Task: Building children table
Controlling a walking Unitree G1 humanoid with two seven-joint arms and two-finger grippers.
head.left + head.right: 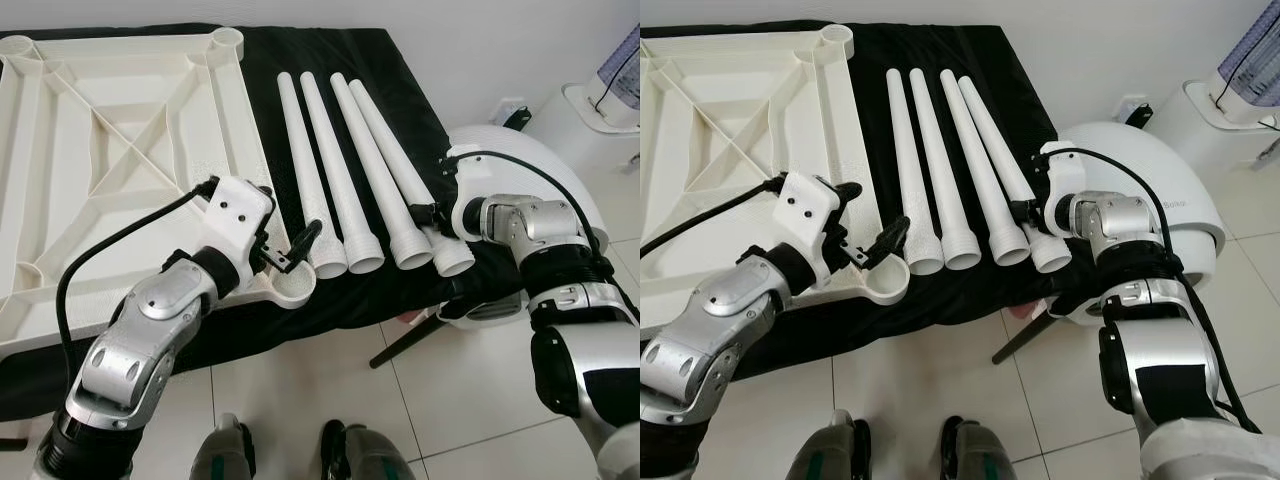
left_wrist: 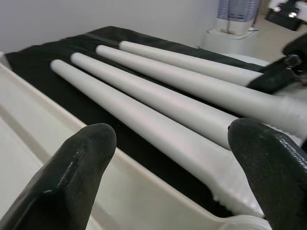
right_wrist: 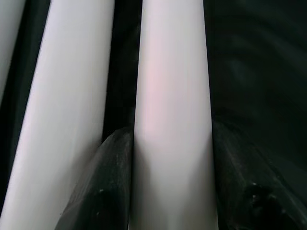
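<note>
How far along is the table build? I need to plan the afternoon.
Early. Done: the tabletop lies underside up on the black cloth, four legs beside it. In hand: the right gripper straddles the rightmost leg; the left gripper hovers open over a corner socket. Left: fitting all four legs.

Black-covered surface [image 1: 400,100], probably a bed or low table. White tabletop panel [image 1: 110,150] lies on it underside up; four white legs [image 1: 345,170] side by side just right of panel.

bright, even light; blurry wrist close-ups
</note>
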